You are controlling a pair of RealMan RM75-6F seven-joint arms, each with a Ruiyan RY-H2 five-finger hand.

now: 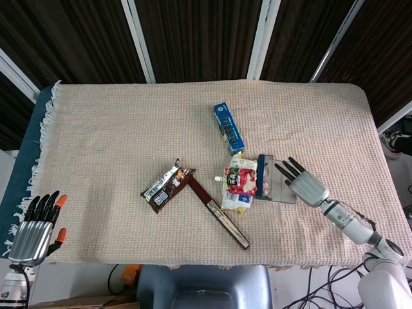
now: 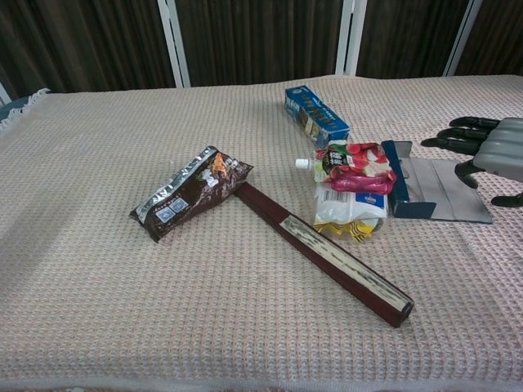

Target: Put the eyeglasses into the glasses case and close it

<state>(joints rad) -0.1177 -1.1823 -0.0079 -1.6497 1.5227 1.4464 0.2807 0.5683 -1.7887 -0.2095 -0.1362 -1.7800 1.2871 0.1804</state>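
The glasses case (image 1: 275,185) lies open and flat on the cloth right of centre, with a blue wall on its left and a grey lid flap (image 2: 445,192) spread to the right. The eyeglasses lie in the open case, against its blue wall. My right hand (image 1: 304,184) hovers low at the case's right edge with its fingers spread, pointing up and left, and it holds nothing. The chest view shows this right hand (image 2: 489,150) at the far right, just above the flap. My left hand (image 1: 33,230) hangs off the table's front left corner, fingers apart and empty.
A red drink pouch (image 1: 239,177) and a white-yellow packet (image 1: 235,199) lie against the case's left side. A blue box (image 1: 228,127) sits behind them. A brown snack packet (image 1: 166,185) and a long dark-red box (image 1: 219,212) lie at the centre.
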